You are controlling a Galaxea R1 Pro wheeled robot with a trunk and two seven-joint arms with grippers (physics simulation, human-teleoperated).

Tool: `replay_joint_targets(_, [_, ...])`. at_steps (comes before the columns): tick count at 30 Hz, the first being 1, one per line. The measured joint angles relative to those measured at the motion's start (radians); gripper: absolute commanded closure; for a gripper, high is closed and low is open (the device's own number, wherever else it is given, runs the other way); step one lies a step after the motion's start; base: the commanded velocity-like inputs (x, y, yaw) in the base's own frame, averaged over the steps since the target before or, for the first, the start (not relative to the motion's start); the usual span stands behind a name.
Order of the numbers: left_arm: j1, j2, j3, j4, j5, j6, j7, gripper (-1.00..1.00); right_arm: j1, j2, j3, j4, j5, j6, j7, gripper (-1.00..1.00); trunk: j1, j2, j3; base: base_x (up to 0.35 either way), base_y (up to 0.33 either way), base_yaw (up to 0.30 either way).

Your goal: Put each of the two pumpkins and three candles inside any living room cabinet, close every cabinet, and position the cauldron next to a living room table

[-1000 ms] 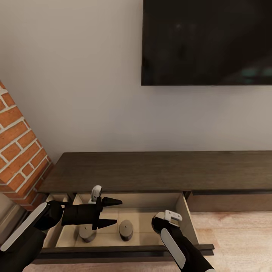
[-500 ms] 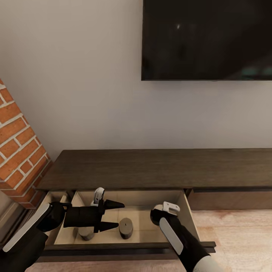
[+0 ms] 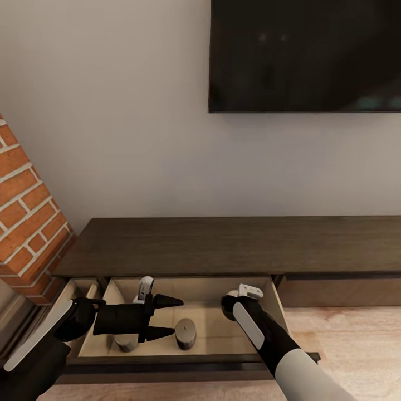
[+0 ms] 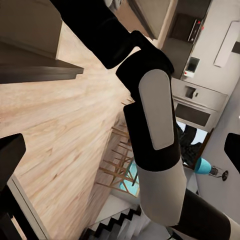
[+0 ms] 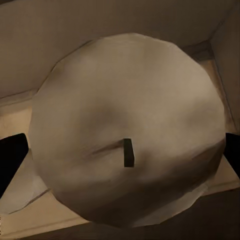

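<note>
Starting at the left of the head view, a brick column [image 3: 28, 223] is seen beside the cabinet [image 3: 234, 245], whose drawer [image 3: 214, 334] is pulled out with its pale beige inside exposed. The left gripper [image 3: 167, 317] is held over the drawer's left part with its 2 dark fingers spread and nothing between them. Just below it, 2 candles are already lying on the drawer floor: one [image 3: 126, 342] partly hidden under the gripper, the other [image 3: 185, 333] beside it, a stubby grey-brown cylinder with a small wick.

Further right, the right gripper [image 3: 233, 298] is reached into the drawer. In the right wrist view a third candle [image 5: 127, 135] is seen close up as a broad, faceted beige disc with a short dark wick, and dark fingertips [image 5: 11, 155] are seen at both of its sides, so it is judged to be clamped there.

Once this candle is released, all 3 candles can be counted as stowed. The 2 pumpkins, the shutting of the drawer and the cauldron's placement are judged to be left.
</note>
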Motion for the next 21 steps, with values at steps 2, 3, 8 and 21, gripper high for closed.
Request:
replay_joint_targets(2, [0.0,0.001,0.0,0.0,0.0,0.0,0.0,-1.0,-0.005,0.007,0.0,0.012,0.001,0.0,0.001,1.0,0.008,-0.014,-0.006,0.0,0.0,0.0])
replay_joint_targets(3, [0.0,0.001,0.0,0.0,0.0,0.0,0.0,-1.0,-0.007,0.012,0.0,0.017,0.0,-0.001,0.001,1.0,0.011,-0.021,-0.009,0.0,0.0,0.0])
replay_joint_targets(8, [0.0,0.001,-0.001,0.0,0.0,0.0,0.0,-1.0,-0.013,0.023,0.0,0.028,0.002,-0.001,0.003,1.0,0.031,-0.056,-0.025,0.0,0.0,0.0])
replay_joint_targets(21, [0.0,0.001,-0.002,0.0,0.0,0.0,0.0,-1.0,-0.035,0.031,0.003,0.082,0.003,-0.002,0.018,1.0,0.081,-0.147,-0.066,0.0,0.0,0.0])
